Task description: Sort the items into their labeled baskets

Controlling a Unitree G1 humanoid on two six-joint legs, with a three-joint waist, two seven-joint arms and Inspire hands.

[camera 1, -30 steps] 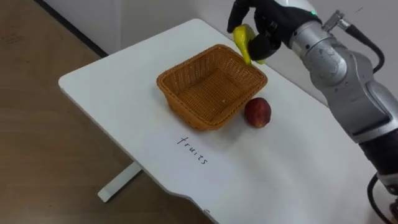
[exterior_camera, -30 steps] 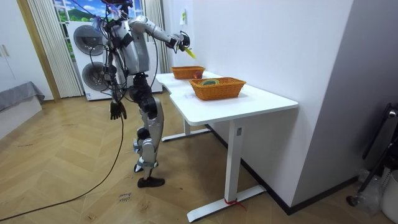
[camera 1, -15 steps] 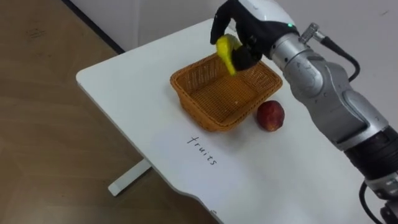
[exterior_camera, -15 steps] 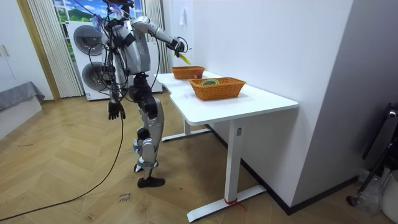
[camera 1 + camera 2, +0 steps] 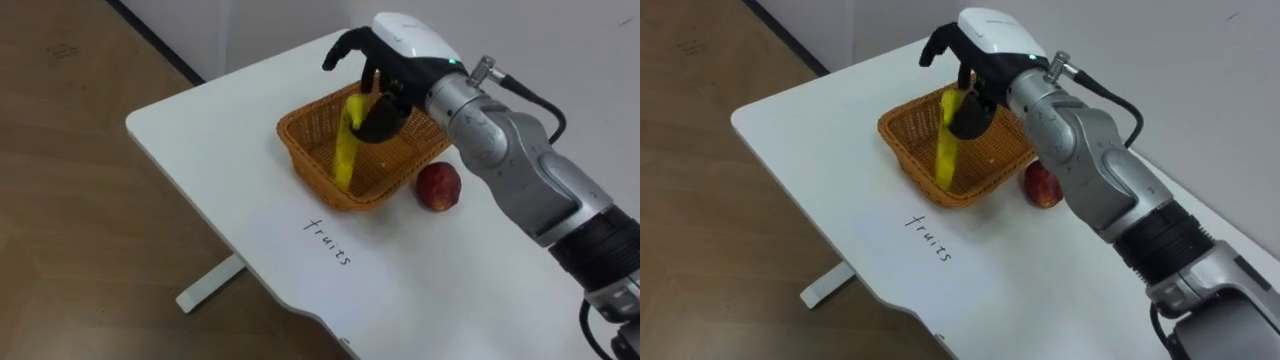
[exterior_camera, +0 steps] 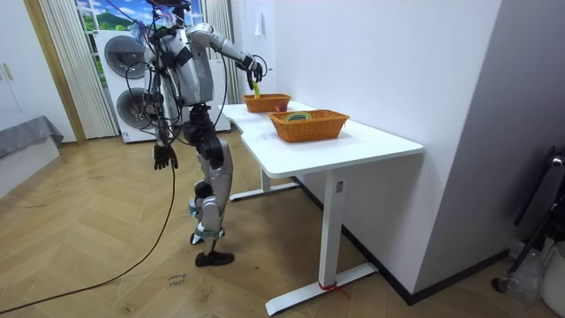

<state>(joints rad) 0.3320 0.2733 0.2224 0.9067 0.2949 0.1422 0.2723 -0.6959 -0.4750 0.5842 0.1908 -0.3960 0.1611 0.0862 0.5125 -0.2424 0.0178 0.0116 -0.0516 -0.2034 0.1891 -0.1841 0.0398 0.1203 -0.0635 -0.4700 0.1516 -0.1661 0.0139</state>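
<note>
At the near edge of the white bench (image 5: pixel 200 130) one handwritten word (image 5: pixel 328 241) is lying in front of the fruit. Just behind it one red fruit (image 5: pixel 439 186) is sitting on the bench top, just beside the right side of one wicker basket (image 5: pixel 300 152). Inside that basket one yellow banana (image 5: pixel 346 155) is standing almost upright, its lower end down among the weave and its upper end reaching up to the right hand (image 5: pixel 380 80). That hand is hovering over the basket with its fingers just starting to open, and it is still gripping the banana — the upper end is pinched in the fingers.

In the room view the robot is standing on the wooden floor at the far end of the bench, its right arm stretching out over the farther basket. A second wicker basket (image 6: pixel 309 126) is resting nearer the camera — coloured things are lying in it, too small to name. The left hand (image 6: pixel 162 157) is hanging at the robot's side.
</note>
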